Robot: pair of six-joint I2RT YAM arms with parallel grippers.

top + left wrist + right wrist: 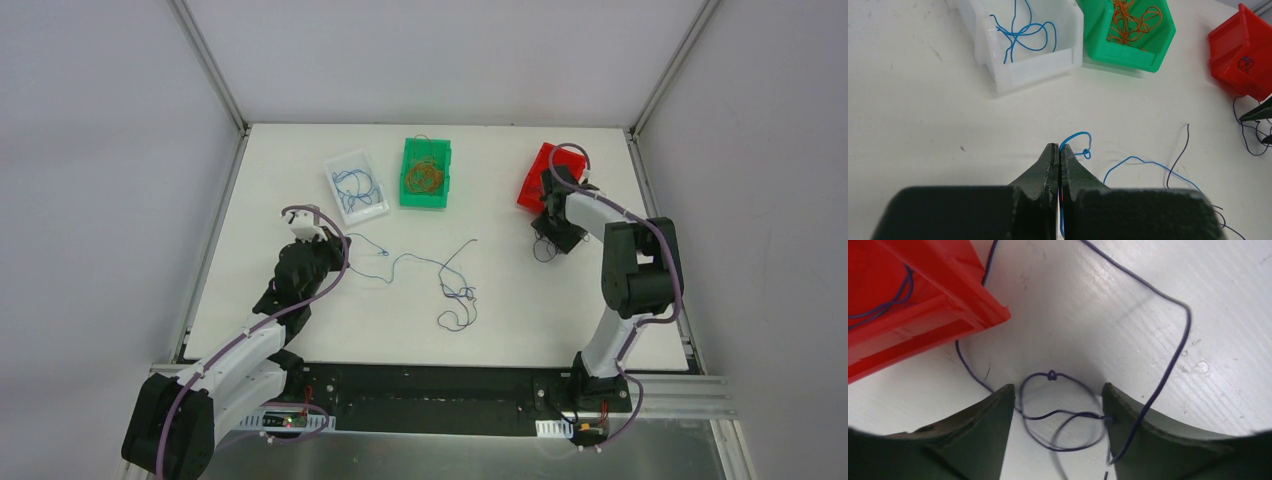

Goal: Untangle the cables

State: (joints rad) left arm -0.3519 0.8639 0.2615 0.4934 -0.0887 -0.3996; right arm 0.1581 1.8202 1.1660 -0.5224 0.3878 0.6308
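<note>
My left gripper (1058, 146) is pressing its two fingers flat together on a blue cable (1075, 136). A sliver of blue is showing in the seam between them at the bottom of the left wrist view. Just past the tips the cable is curling into a small loop with a tiny knot on its right side. A further blue strand (1138, 159) is arcing toward the lower right of that view. It is crossing a dark purple strand (1179, 152) lying on the white table (923, 125). In the top view this loose line is trailing from left of centre to a small tangle (460, 295) near the middle of the table.

My right gripper (1057, 390) is standing open with its fingers well apart. A purple cable (1053, 375) is lying on the table between them in a knotted loop and appears to be touching the right-hand finger. It is sweeping up to the upper right of the right wrist view and back toward the top edge.

The red bin (948, 310) is filling the upper left of that view, tilted, with another purple strand inside. In the left wrist view, a white bin (1038, 62) holding blue cables is sitting at upper left. A green bin (1128, 52) of orange cables (1130, 22) is sitting just beside it.
</note>
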